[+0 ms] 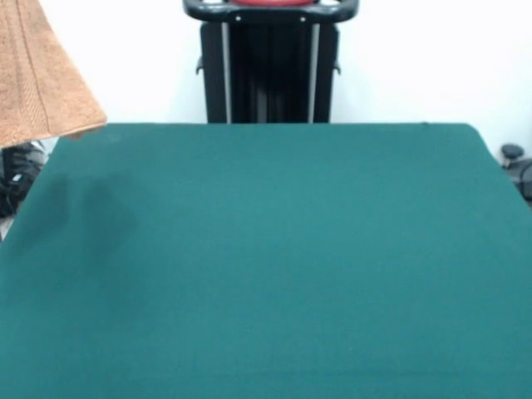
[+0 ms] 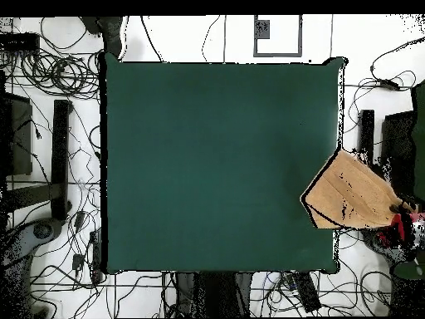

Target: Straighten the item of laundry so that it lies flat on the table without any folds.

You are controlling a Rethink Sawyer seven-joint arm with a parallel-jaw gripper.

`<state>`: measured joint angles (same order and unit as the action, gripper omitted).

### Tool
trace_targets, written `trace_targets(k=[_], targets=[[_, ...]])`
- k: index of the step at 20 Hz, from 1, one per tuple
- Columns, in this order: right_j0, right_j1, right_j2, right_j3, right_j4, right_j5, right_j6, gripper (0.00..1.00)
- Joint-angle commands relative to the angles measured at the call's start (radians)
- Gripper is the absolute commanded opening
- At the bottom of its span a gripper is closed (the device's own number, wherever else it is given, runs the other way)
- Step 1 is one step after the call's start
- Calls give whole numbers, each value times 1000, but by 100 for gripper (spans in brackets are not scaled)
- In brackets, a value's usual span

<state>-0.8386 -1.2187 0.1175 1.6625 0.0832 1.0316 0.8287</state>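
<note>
The item of laundry [image 1: 37, 75], an orange-tan terry towel with a woven band near its hem, hangs in the air at the upper left of the front view. Its lower edge is just above the far left corner of the green table [image 1: 274, 266]. From overhead the towel [image 2: 353, 193] fans out from a narrow end at the right to a wide hem over the table's right edge [image 2: 335, 125]. The red and dark [image 2: 400, 224] thing at that narrow end is the gripper. The gripper is out of sight in the front view.
Cables and dark equipment [image 2: 50, 100] lie on the floor around the table. A dark object [image 1: 514, 158] stands off the table's right side in the front view. The towel casts a faint shadow [image 1: 83, 208] on the cloth.
</note>
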Motion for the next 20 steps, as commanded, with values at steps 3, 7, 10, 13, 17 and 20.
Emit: trace_targets(k=[3,7,10,13,17,20], targets=[[122,-43,-84,290,86,-170,315,0],[151,-48,-112,359,138,-259,321,0],[169,-44,-125,389,167,-302,322,0],[205,-50,-154,408,186,-313,363,0],[268,-67,-200,451,214,-341,436,0],[296,-64,-229,449,220,-349,442,0]])
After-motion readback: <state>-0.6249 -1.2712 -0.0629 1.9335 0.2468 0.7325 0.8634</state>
